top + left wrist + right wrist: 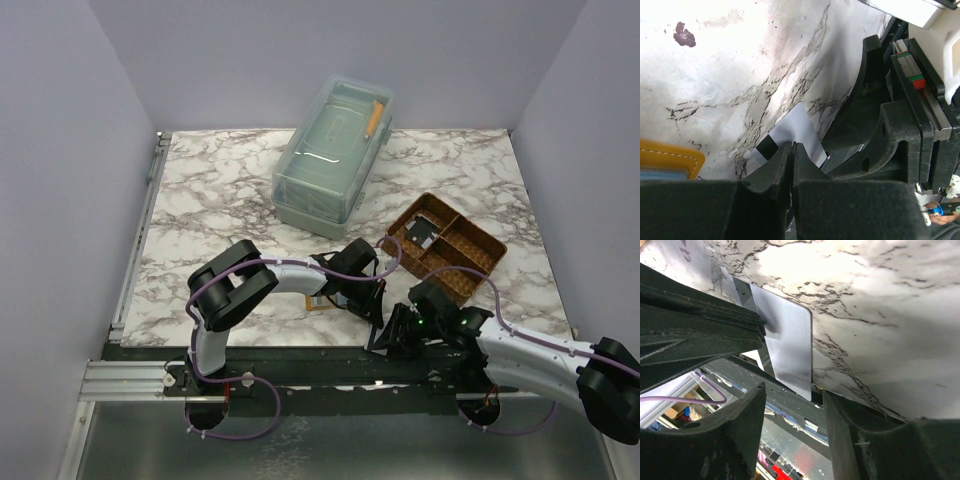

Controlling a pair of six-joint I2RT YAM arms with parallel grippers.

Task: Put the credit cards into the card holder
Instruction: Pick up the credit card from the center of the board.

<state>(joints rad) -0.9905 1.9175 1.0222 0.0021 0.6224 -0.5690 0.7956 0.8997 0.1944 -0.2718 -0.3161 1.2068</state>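
Currently I see the left gripper (pixel 792 150) pinching a grey card (pixel 801 126) at the surface (pixel 740 60) edge, the right gripper (pixel 794 396) spread wide beside it, and the card holder (pixel 670 155) nearby.

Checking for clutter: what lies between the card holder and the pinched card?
Left wrist view: only bare marble tabletop between card holder and grey card.

L arm (pixel 290 272) bends low & reaches to its right. L gripper (pixel 792 146) pinches a grey card (pixel 787 345). R arm (pixel 530 360) lies low, R gripper (pixel 792 400) fingers apart.
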